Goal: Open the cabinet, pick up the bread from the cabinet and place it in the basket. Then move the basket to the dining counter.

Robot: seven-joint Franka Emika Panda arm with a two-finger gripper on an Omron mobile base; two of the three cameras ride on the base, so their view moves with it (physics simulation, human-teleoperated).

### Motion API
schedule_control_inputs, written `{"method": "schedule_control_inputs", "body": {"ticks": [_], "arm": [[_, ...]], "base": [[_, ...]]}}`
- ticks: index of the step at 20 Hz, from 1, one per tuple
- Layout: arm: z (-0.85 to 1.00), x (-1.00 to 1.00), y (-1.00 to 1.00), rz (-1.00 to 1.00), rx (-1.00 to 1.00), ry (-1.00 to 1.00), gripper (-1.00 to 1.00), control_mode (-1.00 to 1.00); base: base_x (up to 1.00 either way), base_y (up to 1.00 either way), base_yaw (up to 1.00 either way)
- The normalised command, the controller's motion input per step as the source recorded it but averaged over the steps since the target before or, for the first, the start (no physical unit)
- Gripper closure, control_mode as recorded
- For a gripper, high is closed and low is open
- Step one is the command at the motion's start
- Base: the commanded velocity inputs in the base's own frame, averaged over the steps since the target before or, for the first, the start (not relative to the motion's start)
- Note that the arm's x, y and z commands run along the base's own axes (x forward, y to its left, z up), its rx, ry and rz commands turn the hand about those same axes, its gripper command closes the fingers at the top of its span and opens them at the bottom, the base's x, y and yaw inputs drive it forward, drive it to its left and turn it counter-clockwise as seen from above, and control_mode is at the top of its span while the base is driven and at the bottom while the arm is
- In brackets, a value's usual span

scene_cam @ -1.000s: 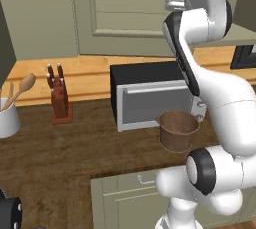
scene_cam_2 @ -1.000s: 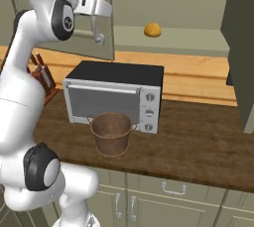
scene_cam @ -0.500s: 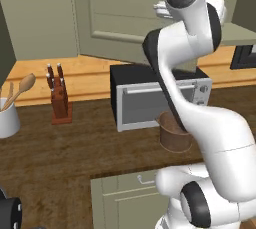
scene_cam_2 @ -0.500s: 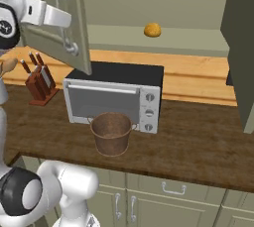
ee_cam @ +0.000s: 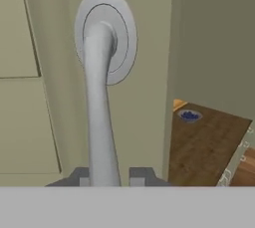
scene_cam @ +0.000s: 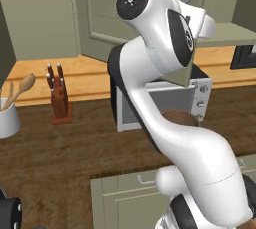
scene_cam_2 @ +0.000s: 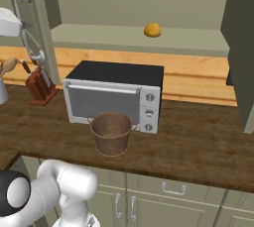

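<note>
1. Change. Over the last second I am swinging the cabinet (scene_cam_2: 34, 47) door wide; it was part open a moment ago and is now standing edge-on at 9 o'clock in the right base view. The shelf (scene_cam_2: 139, 40) behind it is now lying bare to the camera. Judgement: the opening step is looking all but done, and the reach for the bread is coming next.

2. Hand (ee_cam: 110, 176). It is still clenched on the handle (ee_cam: 99, 117); in the hand view the grey bar is running down between the two tips, with its round mount at 12 o'clock. I am judging that the hold is only starting to ease, not yet letting go.

3. Bread (scene_cam_2: 153, 29). Small round roll, golden brown, speckled. It is sitting alone on the shelf at about 12 o'clock in the right base view, above the microwave (scene_cam_2: 114, 94) and well apart from the hand.

4. Basket (scene_cam_2: 111, 133). Brown, bucket-shaped, tapered, mouth up. It is standing on the bench (scene_cam_2: 198, 146) just in front of the microwave, below the bread.

5. Other. Knife block (scene_cam: 59, 100) and utensil holder (scene_cam: 7, 118) are standing at 9 o'clock in the left base view.
</note>
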Motion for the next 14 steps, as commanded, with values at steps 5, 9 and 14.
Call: {"method": "schedule_control_inputs", "body": {"ticks": [5, 9, 14], "arm": [[0.00, -0.13, 0.24, -0.04, 0.00, 0.00, -1.00, -1.00], [0.00, -0.19, 0.29, 0.00, -0.02, 0.00, -1.00, -1.00], [-0.04, -0.18, 0.10, 0.00, 0.00, 0.00, -1.00, -1.00]], "base": [[0.00, 0.00, 0.00], [0.00, 0.00, 0.00], [0.00, 0.00, 0.00]]}}
